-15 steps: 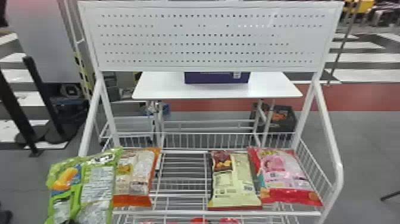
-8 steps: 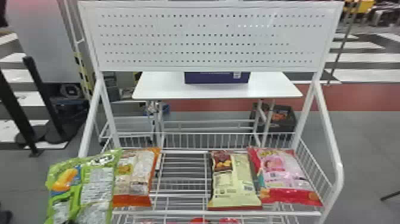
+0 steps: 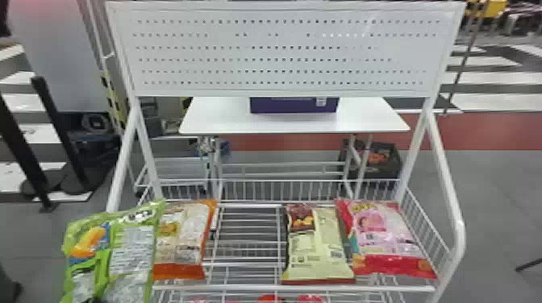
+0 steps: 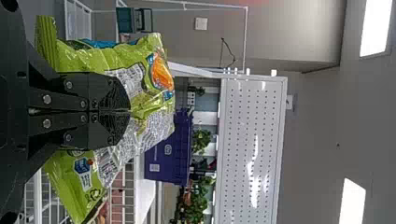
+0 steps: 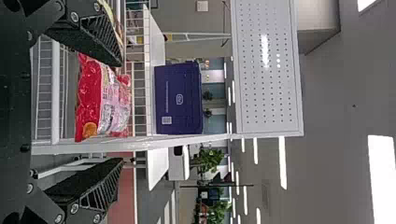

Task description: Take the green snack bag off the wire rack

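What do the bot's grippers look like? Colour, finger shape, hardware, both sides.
Both are black, with silvery round screw heads on the finger mounts. Left gripper: broad, flat finger backs narrowing to rounded tips. Right gripper: long fingers tapering towards the tips, open slanted ribs along their sides, dark, dull inner faces.

Three bags lie on the rack, one left, two right. Behind it, a box sits on a table.
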Robot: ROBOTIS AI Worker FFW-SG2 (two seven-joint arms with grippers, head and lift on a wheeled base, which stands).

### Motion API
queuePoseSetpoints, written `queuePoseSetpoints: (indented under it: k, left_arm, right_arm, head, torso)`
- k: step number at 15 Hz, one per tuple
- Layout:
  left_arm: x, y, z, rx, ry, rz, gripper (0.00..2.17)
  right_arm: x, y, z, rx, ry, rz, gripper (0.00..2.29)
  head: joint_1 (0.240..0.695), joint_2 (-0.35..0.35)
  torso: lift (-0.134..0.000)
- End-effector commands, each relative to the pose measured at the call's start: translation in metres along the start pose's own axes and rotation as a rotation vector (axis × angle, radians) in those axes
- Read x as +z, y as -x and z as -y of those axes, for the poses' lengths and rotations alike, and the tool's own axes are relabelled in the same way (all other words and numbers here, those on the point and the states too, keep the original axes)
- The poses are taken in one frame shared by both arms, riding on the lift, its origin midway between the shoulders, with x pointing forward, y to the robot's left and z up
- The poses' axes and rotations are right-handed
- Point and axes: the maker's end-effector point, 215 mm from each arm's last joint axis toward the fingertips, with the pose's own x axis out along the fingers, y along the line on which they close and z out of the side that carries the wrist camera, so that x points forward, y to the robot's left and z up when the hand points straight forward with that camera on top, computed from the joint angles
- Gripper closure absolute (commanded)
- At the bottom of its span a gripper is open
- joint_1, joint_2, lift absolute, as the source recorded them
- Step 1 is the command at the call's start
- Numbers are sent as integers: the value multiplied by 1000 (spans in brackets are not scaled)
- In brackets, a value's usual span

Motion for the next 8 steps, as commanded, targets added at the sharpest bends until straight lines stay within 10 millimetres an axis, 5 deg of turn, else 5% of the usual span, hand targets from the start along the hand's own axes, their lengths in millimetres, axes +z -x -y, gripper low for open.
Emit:
queuePoseSetpoints:
  k: [1, 8]
  left_arm:
    - [1, 0, -1, 1, -2, 1, 1855]
    - [6, -2, -2, 1, -9, 11, 1855]
  right_arm:
    - [0, 0, 0, 0, 0, -1, 174]
    - [1, 0, 1, -1, 2, 2, 174]
  head:
    - [499, 0]
    - [499, 0]
  torso:
    - [0]
    - [0]
